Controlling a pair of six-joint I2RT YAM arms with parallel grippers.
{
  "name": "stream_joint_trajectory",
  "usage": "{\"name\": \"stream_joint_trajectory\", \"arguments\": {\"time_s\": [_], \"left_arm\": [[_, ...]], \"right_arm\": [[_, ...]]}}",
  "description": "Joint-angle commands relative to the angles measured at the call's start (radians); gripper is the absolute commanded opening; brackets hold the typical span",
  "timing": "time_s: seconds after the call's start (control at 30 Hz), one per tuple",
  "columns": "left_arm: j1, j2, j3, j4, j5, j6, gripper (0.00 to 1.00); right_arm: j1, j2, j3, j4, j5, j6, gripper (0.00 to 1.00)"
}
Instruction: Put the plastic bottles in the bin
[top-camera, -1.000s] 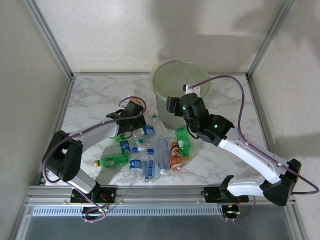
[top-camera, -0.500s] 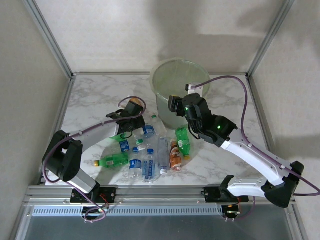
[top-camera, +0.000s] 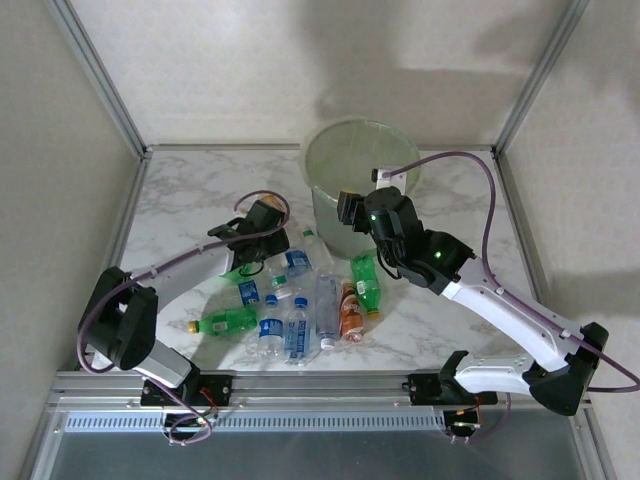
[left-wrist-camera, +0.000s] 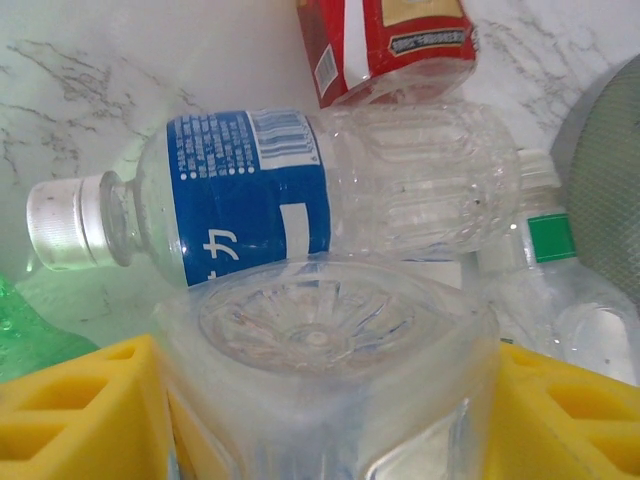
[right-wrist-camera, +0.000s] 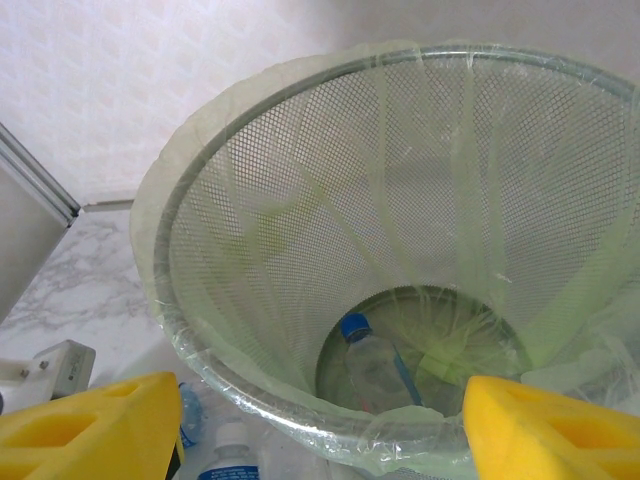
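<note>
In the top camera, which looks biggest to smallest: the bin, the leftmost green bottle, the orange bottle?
1. bin, by far the biggest.
2. leftmost green bottle and orange bottle: look about alike.

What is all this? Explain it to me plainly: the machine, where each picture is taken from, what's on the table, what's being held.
Two robot arms stand at a marble table. The overhead view looks down from behind them; the other two come from cameras on their wrists. Small plastic bottles lie in a heap beside a mesh bin, which already holds a blue-capped bottle. The left gripper pinches a clear bottle between yellow pads; the right gripper hangs open above the bin.
</note>
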Motion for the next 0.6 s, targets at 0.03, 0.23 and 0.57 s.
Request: {"name": "stream_joint_trajectory", "arguments": {"time_s": [0.03, 0.23, 0.57], "left_arm": [[0.002, -0.063, 0.042, -0.041, -0.003, -0.017, 0.57], [0.016, -0.169, 0.096, -0.073, 0.008, -0.016, 0.57], [0.082, -0.258, 0.349, -0.133, 0.052, 0.016, 0.58]], "right_arm": [[0.001, -0.023, -0.005, 0.004, 0.007, 0.02, 0.75], [0.001, -0.031, -0.003, 0.002, -0.013, 0.026, 0.74], [-0.001, -0.065, 0.013, 0.027, -0.083, 0.035, 0.76]]}}
